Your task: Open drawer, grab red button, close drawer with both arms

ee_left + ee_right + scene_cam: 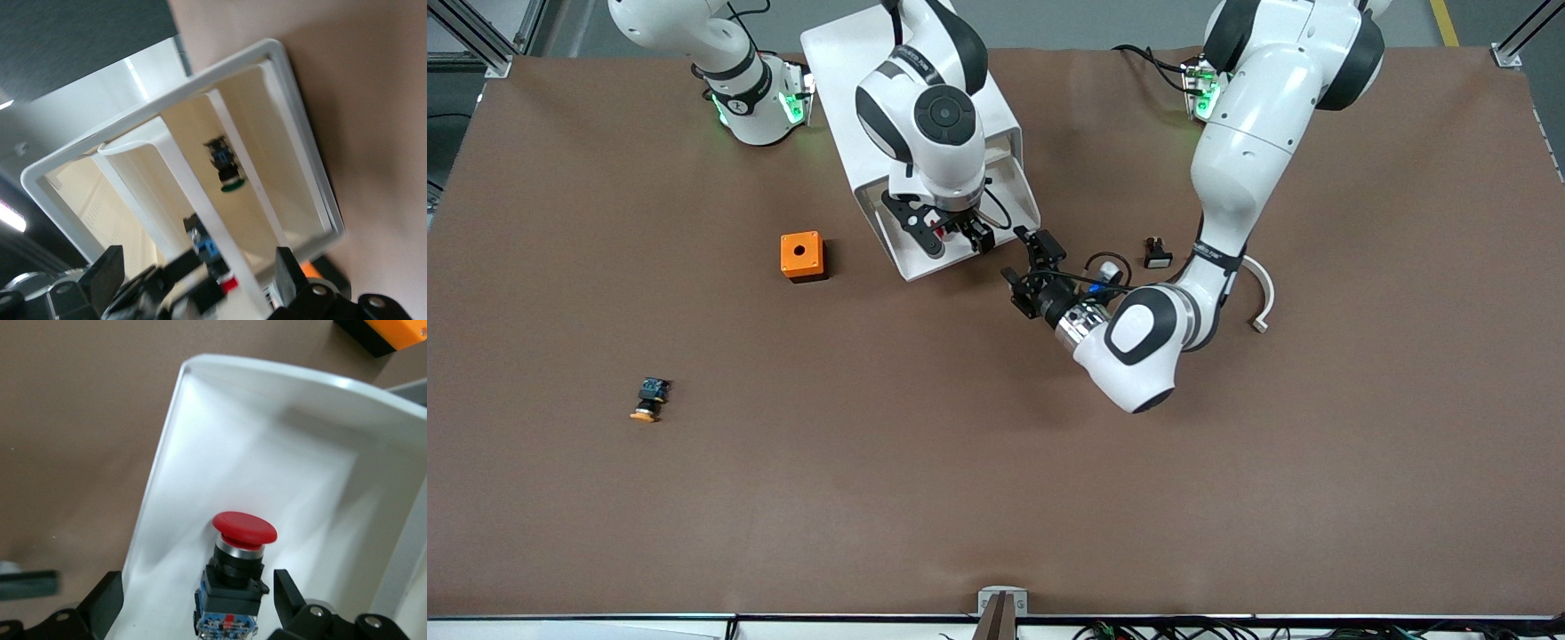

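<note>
The white cabinet (911,84) stands near the arms' bases with its drawer (925,267) pulled out toward the front camera. The red-capped button (243,527) lies on the drawer floor, its black-and-blue body between my right gripper's fingers. My right gripper (197,599) is open around the button inside the drawer (167,453) and does not grip it. In the front view it (958,238) hangs low in the drawer. My left gripper (1024,264) is open and empty, beside the drawer's corner at the left arm's end. In the left wrist view it (199,277) faces the cabinet's open front (293,113).
An orange box with a hole (801,256) sits beside the cabinet toward the right arm's end. An orange-yellow-capped button (649,400) lies nearer the camera. A small black-and-white part (1156,255) and a white curved piece (1263,298) lie by the left arm. A green-capped part (227,175) shows inside the cabinet.
</note>
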Robot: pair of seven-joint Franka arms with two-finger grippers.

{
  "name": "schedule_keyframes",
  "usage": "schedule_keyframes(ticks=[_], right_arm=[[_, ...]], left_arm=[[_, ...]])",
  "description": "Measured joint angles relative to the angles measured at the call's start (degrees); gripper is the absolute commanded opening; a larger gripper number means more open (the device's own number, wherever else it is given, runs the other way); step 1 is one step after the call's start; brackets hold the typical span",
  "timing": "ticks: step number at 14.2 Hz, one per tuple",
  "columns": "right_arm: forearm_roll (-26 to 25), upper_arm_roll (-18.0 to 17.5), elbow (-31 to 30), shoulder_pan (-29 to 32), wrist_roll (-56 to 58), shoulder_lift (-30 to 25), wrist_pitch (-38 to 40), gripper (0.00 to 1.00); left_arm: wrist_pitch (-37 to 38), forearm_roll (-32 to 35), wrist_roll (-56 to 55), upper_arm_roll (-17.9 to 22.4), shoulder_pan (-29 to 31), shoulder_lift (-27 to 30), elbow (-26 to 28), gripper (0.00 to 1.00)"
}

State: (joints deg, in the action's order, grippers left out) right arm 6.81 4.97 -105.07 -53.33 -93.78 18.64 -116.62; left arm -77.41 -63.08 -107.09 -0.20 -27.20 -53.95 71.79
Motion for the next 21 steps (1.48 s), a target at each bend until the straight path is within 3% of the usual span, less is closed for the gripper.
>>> schedule_keyframes(ticks=[3, 6, 8, 10, 13, 15, 21], right_arm=[[0.0, 0.0, -0.57, -0.72, -0.28, 0.0, -0.26, 0.97], [0.0, 0.03, -0.82, -1.58, -0.48, 0.12, -0.44, 0.86], [0.0, 0.07, -0.76, -1.68, -0.48, 0.12, -0.5, 0.66], [0.0, 0.07, -0.68, -1.71, -0.48, 0.13, -0.49, 0.39], [0.0, 0.07, -1.05, -1.9, -0.48, 0.28, -0.48, 0.06], [0.0, 0.07, -1.05, -1.91, -0.48, 0.29, -0.48, 0.0], [0.06, 0.89, 3.25, -0.34, 1.45, 0.14, 2.5, 0.0]], left_arm=[[-0.01, 1.92, 14.3, 1.63, 0.15, 0.15, -3.02, 0.99], [-0.68, 2.5, 28.31, 4.22, -0.07, 0.43, -6.26, 0.99], [-1.15, 4.04, 37.85, 6.57, -0.47, 1.63, -7.63, 0.99], [-3.18, 8.66, 46.67, 8.45, -1.76, 4.3, -8.28, 0.99], [-7.23, 14.97, 53.46, 9.21, -3.36, 9.1, -8.45, 0.99], [-9.45, 19.37, 56.29, 9.29, -3.56, 11.6, -8.46, 0.99], [-12.12, 32.37, 57.95, 9.28, -4.54, 17.24, -8.27, 0.99]])
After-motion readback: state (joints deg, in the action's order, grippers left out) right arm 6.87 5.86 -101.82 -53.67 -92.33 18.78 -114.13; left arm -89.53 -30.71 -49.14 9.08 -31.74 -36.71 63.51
